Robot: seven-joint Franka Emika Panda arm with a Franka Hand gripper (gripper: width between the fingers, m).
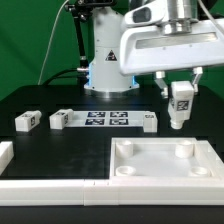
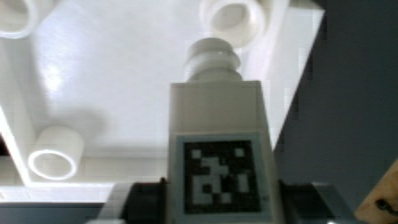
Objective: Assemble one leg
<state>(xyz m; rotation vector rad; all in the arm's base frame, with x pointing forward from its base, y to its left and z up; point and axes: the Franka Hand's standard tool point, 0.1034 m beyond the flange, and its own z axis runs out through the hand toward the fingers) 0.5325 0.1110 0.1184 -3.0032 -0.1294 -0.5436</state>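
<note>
My gripper [image 1: 181, 93] is shut on the leg [image 1: 180, 104], a small white block with a black-and-white tag, held upright above the far right part of the large white square panel [image 1: 160, 163]. In the wrist view the leg [image 2: 219, 130] fills the middle, gripped between dark fingers [image 2: 139, 198], its tip pointing near a round corner socket [image 2: 231, 14] of the panel [image 2: 107, 90]. The leg's tip hangs above the panel, not touching. Another socket [image 2: 52, 164] shows at the panel's edge.
The marker board [image 1: 103, 120] lies on the black table behind the panel. A second small white tagged block [image 1: 26, 121] lies at the exterior view's left. A white part edge [image 1: 5, 153] shows at far left. The robot base [image 1: 108, 65] stands behind.
</note>
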